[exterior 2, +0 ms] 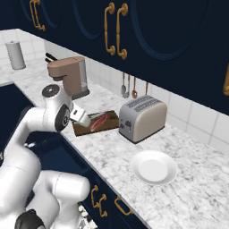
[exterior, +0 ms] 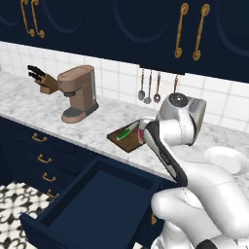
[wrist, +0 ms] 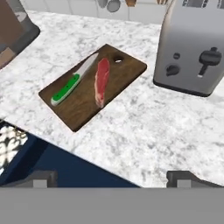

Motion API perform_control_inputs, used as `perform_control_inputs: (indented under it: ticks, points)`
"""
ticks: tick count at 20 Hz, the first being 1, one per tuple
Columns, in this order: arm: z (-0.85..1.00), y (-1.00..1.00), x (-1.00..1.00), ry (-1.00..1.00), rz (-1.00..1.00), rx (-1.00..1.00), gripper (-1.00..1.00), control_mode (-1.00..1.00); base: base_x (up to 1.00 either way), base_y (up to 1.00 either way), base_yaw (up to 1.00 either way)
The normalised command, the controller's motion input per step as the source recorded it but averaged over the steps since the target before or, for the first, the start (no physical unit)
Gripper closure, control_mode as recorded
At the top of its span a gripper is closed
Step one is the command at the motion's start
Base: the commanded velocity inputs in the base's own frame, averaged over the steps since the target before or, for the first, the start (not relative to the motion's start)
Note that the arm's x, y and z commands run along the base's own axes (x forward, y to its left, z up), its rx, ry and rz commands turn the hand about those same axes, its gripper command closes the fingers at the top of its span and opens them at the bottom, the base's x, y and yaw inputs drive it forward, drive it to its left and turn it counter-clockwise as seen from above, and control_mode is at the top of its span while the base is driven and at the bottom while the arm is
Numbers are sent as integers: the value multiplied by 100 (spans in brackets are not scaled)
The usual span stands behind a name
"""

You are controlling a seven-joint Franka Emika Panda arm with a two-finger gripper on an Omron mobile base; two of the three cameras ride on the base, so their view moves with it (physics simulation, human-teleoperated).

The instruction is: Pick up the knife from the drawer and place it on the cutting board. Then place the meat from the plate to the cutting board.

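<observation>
Meat, a small elongated red slab with a lighter streak, lies on the flat rectangular dark brown wooden cutting board, just beside the small knife with a bright green handle and short silver blade; the two lie roughly parallel along the board's long axis without touching. In the hand view the board sits ahead of and beyond the gripper, whose two dark fingertips stand wide apart at the bottom of that view with nothing between them. Judged from how things lie, both placings look done, so the coming move is probably only a retreat up and away from the board, and the relation that matters is that the board lies forward of the empty gripper with the open drawer below it. The round plain white plate rests bare on the white marble counter, on the far side of the silver toaster from the board. The wide, deep navy-blue drawer stands pulled open under the counter edge, its inside showing nothing. Further along the counter are a brown coffee machine and a small tan wooden knife block with black-handled knives; metal utensils hang on the white tiled wall beneath navy cabinets with brass handles.
</observation>
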Motion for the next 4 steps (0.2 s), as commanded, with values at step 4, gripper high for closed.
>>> perform_control_inputs:
  ticks: [4]
  points:
    - [56, 0, -100, -30, 0, 0, -100, -100, 0, 0, 0]
